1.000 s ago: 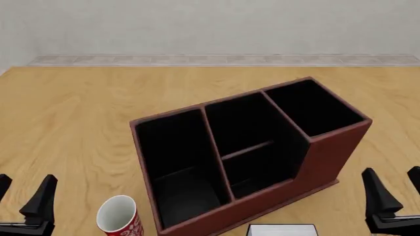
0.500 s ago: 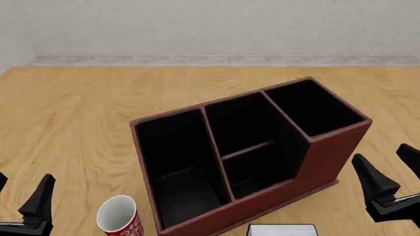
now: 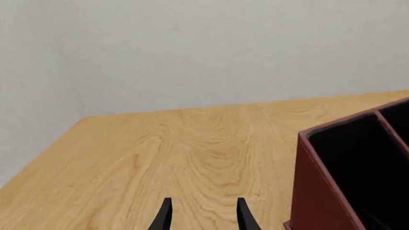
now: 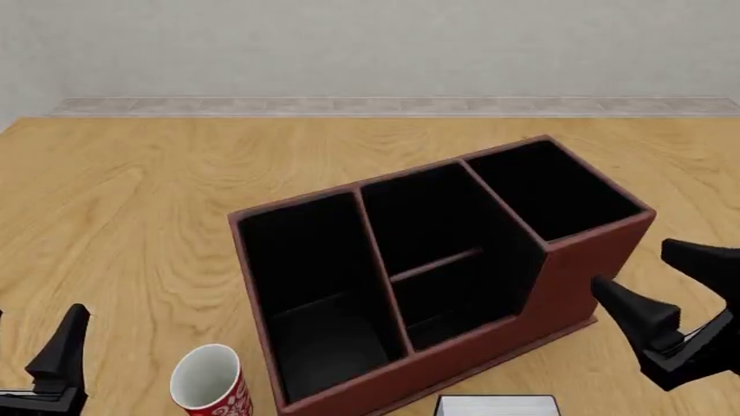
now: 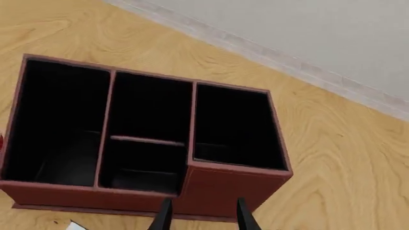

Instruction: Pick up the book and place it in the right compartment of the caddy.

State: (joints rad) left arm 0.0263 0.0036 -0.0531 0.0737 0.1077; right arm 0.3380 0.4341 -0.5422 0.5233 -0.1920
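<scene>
The reddish-brown caddy (image 4: 578, 277) stands mid-table, black-lined, with three sections. Its right compartment (image 4: 555, 186), the tallest-walled one, is empty; it also shows in the right wrist view (image 5: 236, 124). The book (image 4: 497, 405) lies at the near edge in front of the caddy; only its white page edges show. My right gripper (image 4: 630, 264) is open and empty, tilted, beside the caddy's right end and up-right of the book. In its wrist view (image 5: 202, 203) it looks down on the whole caddy (image 5: 211, 184). My left gripper (image 4: 29, 347) is open and empty at the near left; its wrist view (image 3: 203, 203) shows it over bare table.
A red-and-white patterned cup (image 4: 210, 381) stands upright just left of the caddy's near left corner. The middle section (image 4: 434, 251) has a low divider; the left section (image 4: 312, 277) is wide and lower-walled. The caddy's left wall (image 3: 323, 191) shows in the left wrist view.
My right gripper has risen, tilted and swung left toward the caddy's right end. My left gripper has sunk slightly lower and to the left. Caddy, cup and book have not moved.
</scene>
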